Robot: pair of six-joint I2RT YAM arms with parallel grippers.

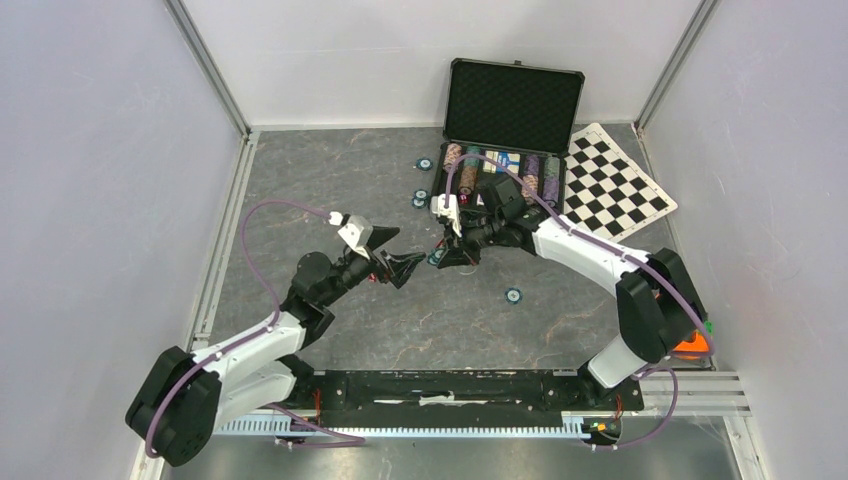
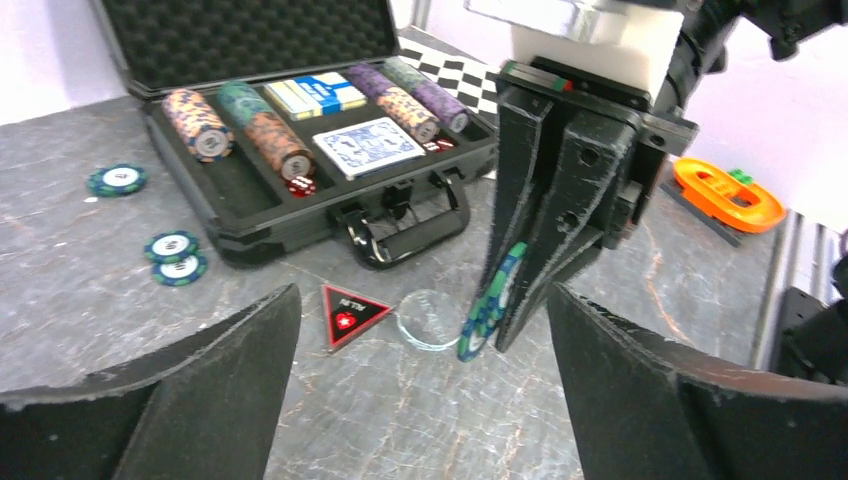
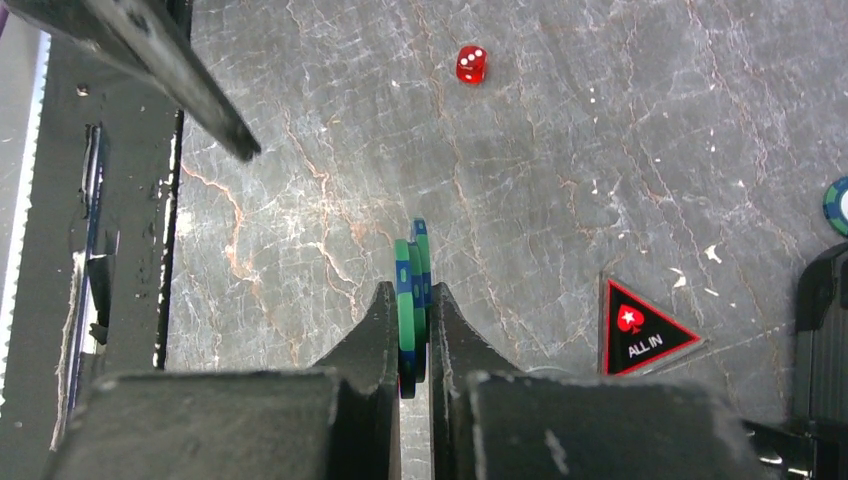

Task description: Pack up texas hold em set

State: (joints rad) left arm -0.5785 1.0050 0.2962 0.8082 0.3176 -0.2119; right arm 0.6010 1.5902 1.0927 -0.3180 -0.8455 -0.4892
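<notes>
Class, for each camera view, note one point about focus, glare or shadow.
Top external: even light, only soft shadows. Left wrist: the left gripper looms soft-edged, the case is sharp. Right wrist: the held chips are crisp, with a pale sheen on the table.

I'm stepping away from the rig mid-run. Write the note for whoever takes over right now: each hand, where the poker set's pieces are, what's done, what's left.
Left hand: open, empty.
Right hand: shut on a few green chips, held on edge.
Case: open at the table's far side, with chip rows and card decks already inside.
Still out on the table: three loose chips left of the case, a single chip mid-table, the red die and the ALL IN marker.
Left to do: load those and the held chips, then close the lid.
</notes>
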